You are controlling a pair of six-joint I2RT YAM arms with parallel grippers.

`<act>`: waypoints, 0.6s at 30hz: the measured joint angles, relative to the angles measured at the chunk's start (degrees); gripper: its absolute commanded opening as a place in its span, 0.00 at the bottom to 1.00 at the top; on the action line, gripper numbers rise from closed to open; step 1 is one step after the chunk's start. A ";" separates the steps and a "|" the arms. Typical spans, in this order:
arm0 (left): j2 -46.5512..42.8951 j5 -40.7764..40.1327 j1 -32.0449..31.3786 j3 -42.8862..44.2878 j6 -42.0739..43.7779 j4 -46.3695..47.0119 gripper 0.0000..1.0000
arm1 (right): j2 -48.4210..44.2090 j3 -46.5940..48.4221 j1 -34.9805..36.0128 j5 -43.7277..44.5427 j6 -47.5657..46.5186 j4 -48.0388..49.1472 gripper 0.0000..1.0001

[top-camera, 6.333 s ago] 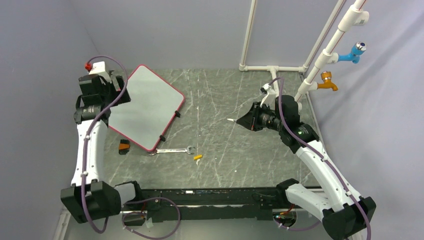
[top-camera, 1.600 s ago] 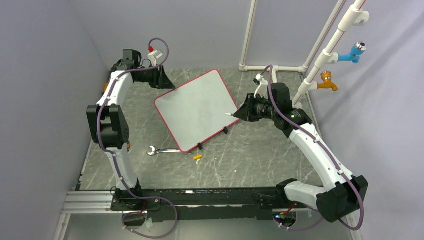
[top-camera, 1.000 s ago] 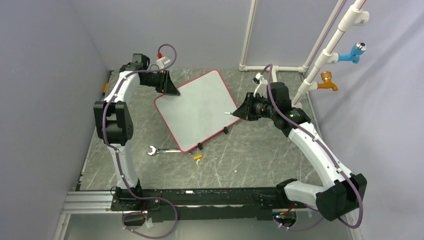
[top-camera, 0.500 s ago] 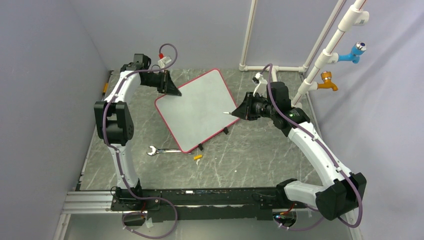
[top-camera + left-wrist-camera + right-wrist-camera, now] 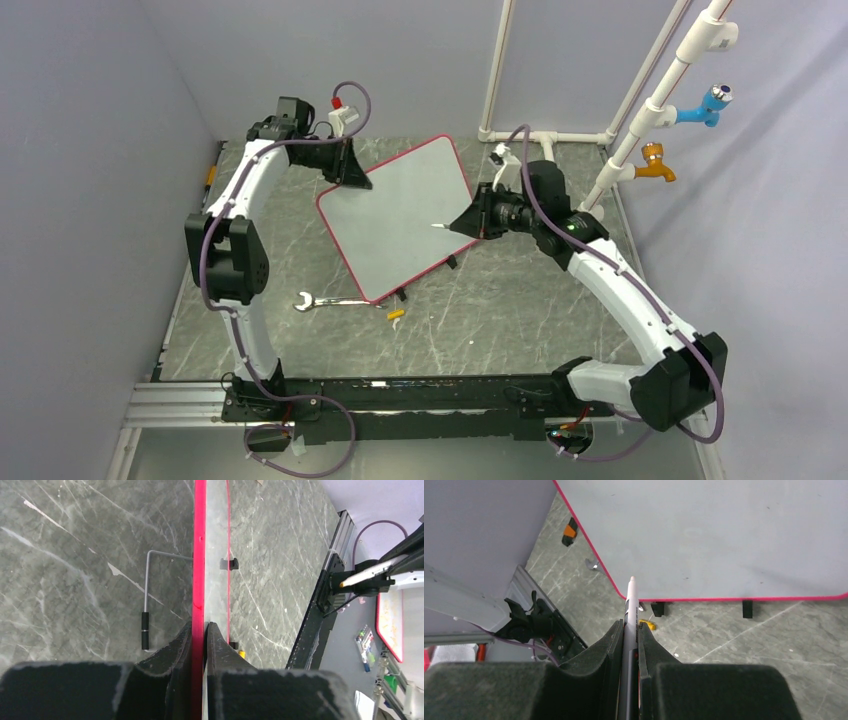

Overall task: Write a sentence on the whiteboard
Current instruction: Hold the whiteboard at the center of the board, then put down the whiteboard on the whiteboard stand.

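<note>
The whiteboard (image 5: 400, 215), white with a thin red-pink rim, lies at an angle in the middle of the table. It appears raised on its far-left side. My left gripper (image 5: 352, 172) is shut on that far-left rim. In the left wrist view the board (image 5: 216, 555) runs edge-on away from the gripper (image 5: 200, 626), with the red rim pinched between the jaws. My right gripper (image 5: 466, 221) is shut on a white marker (image 5: 442, 226). The marker (image 5: 630, 607) points at the board's right part (image 5: 724, 535). Whether its tip touches the board I cannot tell.
A wrench (image 5: 340, 300) and a small yellow cap (image 5: 396, 315) lie near the board's front edge, which carries black clips (image 5: 747, 608). An orange-black piece (image 5: 569, 531) sits farther left. A white pipe frame (image 5: 545, 140) with blue and orange taps (image 5: 708, 103) stands back right.
The left gripper has moved to the right and closed on the board's rim. The right gripper has carried the marker left, over the board.
</note>
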 measured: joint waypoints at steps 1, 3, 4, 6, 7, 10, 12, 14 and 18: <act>-0.61 -0.74 -0.44 0.00 0.00 0.02 0.00 | 0.57 0.50 0.87 0.28 -0.15 -0.02 0.00; -1.66 -2.16 -1.29 -0.13 -0.04 0.13 0.00 | 2.10 2.14 3.43 1.62 -0.79 0.17 0.00; -1.95 -2.60 -1.51 -0.17 -0.07 0.15 0.00 | 2.62 2.71 4.35 1.95 -0.98 0.33 0.00; -2.58 -3.85 -2.12 -0.28 -0.22 0.37 0.00 | 4.07 4.68 7.63 4.28 -1.86 0.63 0.00; -2.86 -4.33 -2.40 -0.44 -0.24 0.52 0.00 | 4.57 5.29 8.72 5.01 -2.16 0.94 0.00; -3.82 -5.68 -3.06 -1.20 -0.39 1.20 0.00 | 5.95 6.45 13.07 9.11 -3.15 2.80 0.00; -4.46 -6.51 -3.52 -1.60 -0.66 1.70 0.00 | 6.95 6.60 15.85 12.37 -3.72 4.31 0.00; -5.20 -7.02 -4.00 -2.05 -0.76 2.16 0.00 | 8.15 6.62 18.56 16.00 -4.17 5.81 0.00; -5.73 -7.82 -4.68 -2.21 -0.87 2.69 0.00 | 11.80 8.83 24.52 23.32 -5.44 6.86 0.00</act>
